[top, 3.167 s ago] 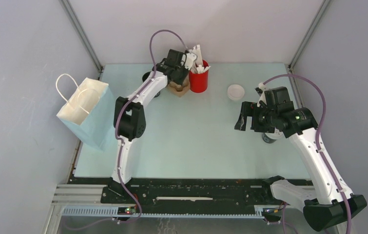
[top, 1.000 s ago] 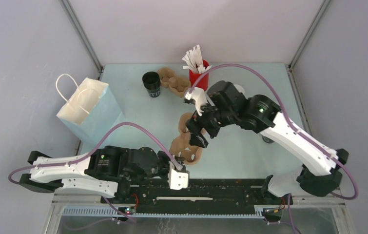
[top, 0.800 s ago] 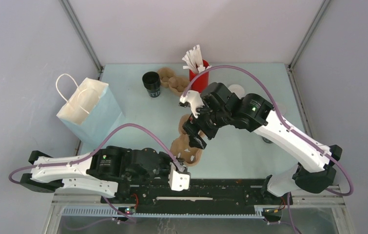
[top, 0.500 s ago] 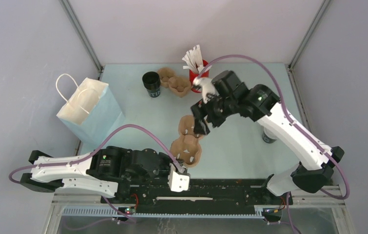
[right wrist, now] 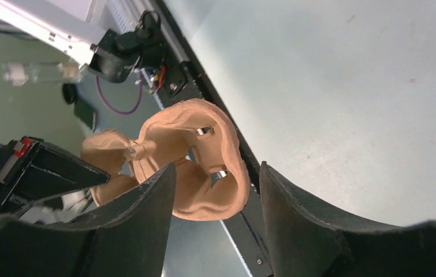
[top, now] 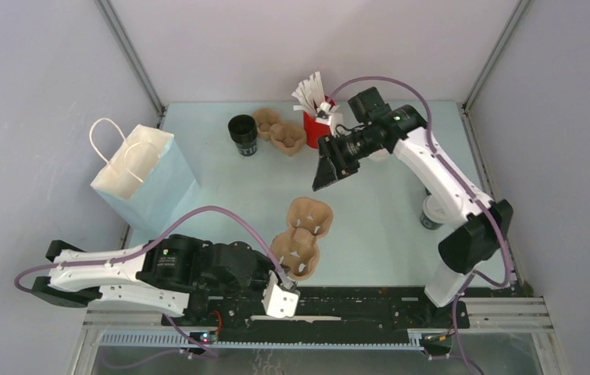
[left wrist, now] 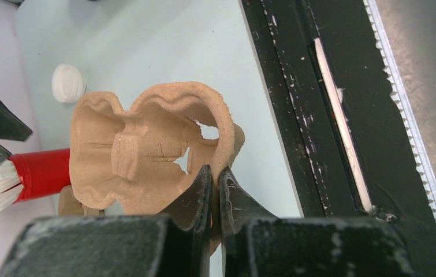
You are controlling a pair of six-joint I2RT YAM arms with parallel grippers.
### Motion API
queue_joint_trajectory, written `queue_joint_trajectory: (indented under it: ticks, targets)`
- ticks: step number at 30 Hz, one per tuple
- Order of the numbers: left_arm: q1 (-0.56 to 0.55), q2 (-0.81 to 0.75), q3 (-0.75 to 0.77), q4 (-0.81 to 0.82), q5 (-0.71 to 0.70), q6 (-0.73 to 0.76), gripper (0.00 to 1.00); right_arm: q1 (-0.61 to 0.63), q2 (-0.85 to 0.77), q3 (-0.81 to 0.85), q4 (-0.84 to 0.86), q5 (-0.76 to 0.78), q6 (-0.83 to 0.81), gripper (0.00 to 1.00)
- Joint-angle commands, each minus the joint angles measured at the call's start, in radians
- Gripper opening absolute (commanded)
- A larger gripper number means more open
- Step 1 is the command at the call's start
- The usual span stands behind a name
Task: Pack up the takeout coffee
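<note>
Left gripper (left wrist: 215, 173) clenched on rim of pulp carrier (top: 304, 236), well toward near edge from red holder (top: 319, 129) (guessing it's steadying tray for loading). Right gripper (right wrist: 216, 172) hovers just beside red holder, jaws apart, nothing in them. Takeout coffee (top: 432, 209) off to holder's right and nearer, half hidden behind right arm, untouched.

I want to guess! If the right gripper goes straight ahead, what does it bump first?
Probably the cardboard cup carrier: the right gripper frames it between open jaws in the wrist view, though distance is unclear.
</note>
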Motion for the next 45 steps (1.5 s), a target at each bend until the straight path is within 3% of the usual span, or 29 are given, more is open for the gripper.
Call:
queue_joint_trajectory:
  ticks: [1, 11, 23, 32, 37, 45]
  targets:
    - [-0.012, -0.021, 0.074, -0.038, 0.038, 0.042, 0.0, 0.005, 0.047, -0.008, -0.023, -0.218, -0.081, 0.65]
    - [-0.011, -0.017, 0.078, -0.048, 0.033, 0.069, 0.0, 0.01, 0.12, -0.099, 0.022, -0.316, -0.105, 0.62]
    - [-0.011, -0.011, 0.071, -0.042, 0.032, 0.08, 0.0, -0.032, 0.115, -0.165, 0.098, -0.305, -0.072, 0.61]
    - [-0.01, -0.016, 0.063, -0.044, 0.029, 0.087, 0.0, -0.031, 0.119, -0.193, 0.102, -0.365, -0.086, 0.46]
    - [-0.011, -0.023, 0.056, -0.043, 0.025, 0.085, 0.0, -0.023, 0.128, -0.194, 0.108, -0.369, -0.093, 0.52]
    - [-0.012, -0.036, 0.05, -0.044, 0.015, 0.084, 0.0, -0.021, 0.133, -0.211, 0.103, -0.389, -0.112, 0.44]
